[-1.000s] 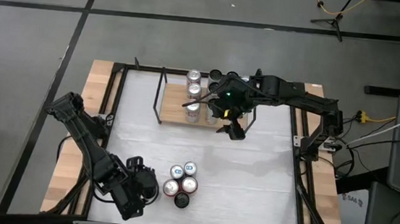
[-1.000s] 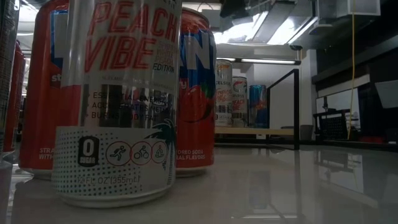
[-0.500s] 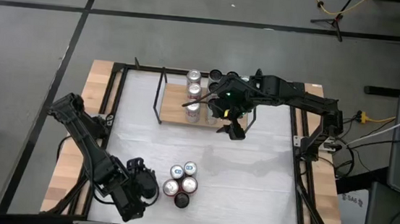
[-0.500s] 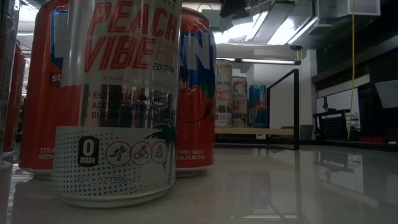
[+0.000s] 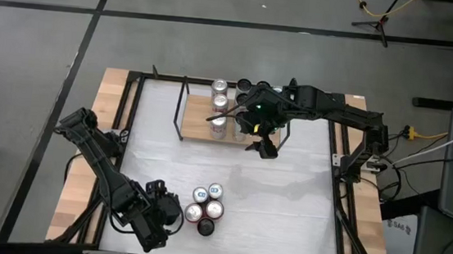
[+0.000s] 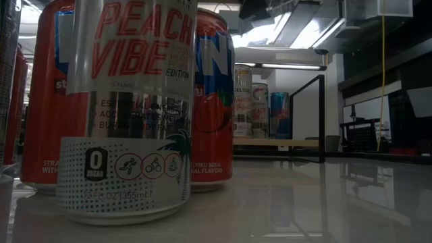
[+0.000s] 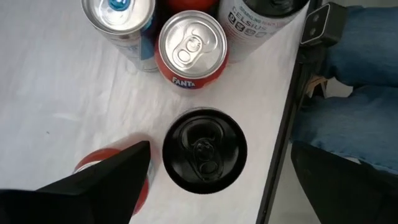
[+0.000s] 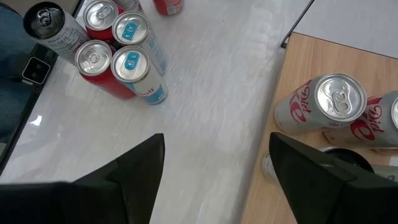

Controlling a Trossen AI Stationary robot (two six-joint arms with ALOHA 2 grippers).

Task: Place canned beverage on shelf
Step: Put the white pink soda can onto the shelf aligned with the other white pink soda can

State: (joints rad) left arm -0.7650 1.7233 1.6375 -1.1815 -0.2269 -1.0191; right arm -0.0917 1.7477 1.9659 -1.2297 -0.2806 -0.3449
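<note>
Several cans stand in a cluster (image 5: 205,207) near the table's front edge. Among them is a black-topped can (image 7: 205,148), also seen in the high view (image 5: 206,226). My left gripper (image 7: 221,155) is open, one finger on each side of the black can and apart from it. It also shows in the high view (image 5: 168,216). The light-wood shelf (image 5: 198,118) stands at the far side with several cans (image 5: 220,106) upright on it. My right gripper (image 5: 263,145) is open and empty beside the shelf's right end. Its wrist view shows shelf cans (image 8: 339,99).
A red can (image 7: 93,168) stands close by my left finger. The shelf has black rod uprights (image 5: 182,107). A Peach Vibe can (image 6: 128,108) stands near the low camera. A person's blue-clad legs (image 7: 360,62) are just past the table's front edge. White tabletop (image 5: 286,198) lies between shelf and cluster.
My left gripper has edged a little toward the cluster of cans, staying open. My right arm has kept still.
</note>
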